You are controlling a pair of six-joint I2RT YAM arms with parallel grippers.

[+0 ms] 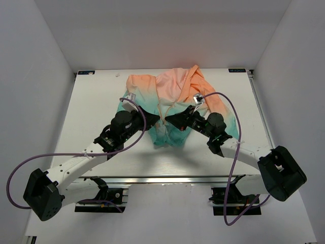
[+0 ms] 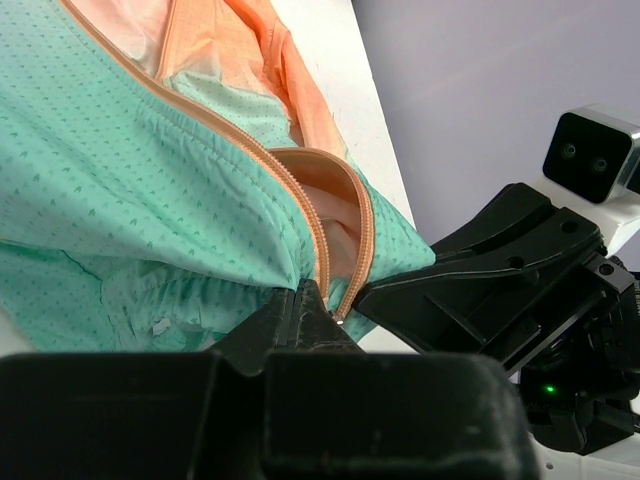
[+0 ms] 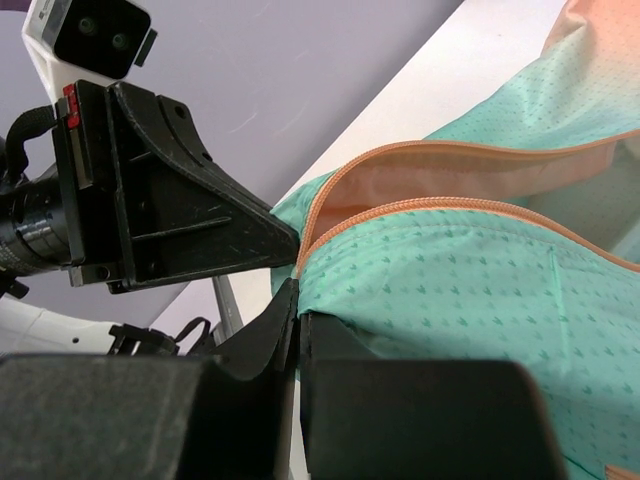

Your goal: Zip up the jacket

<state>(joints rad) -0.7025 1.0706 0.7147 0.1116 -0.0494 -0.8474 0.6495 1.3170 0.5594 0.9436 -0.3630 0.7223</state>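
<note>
The jacket lies on the bench, zipper gaping. The left fingers and right fingers pinch shut on the hem at its base. Holding the hem taut with both tracks level should help.

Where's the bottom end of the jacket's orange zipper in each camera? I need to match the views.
Top external: zipper's bottom end, centre, at the teal hem of the jacket, between both gripper tips.
Left wrist: lower middle, just above the left gripper.
Right wrist: left of centre, just above the right gripper.
Shared landmark: the two black gripper tips meeting at that end.
</note>
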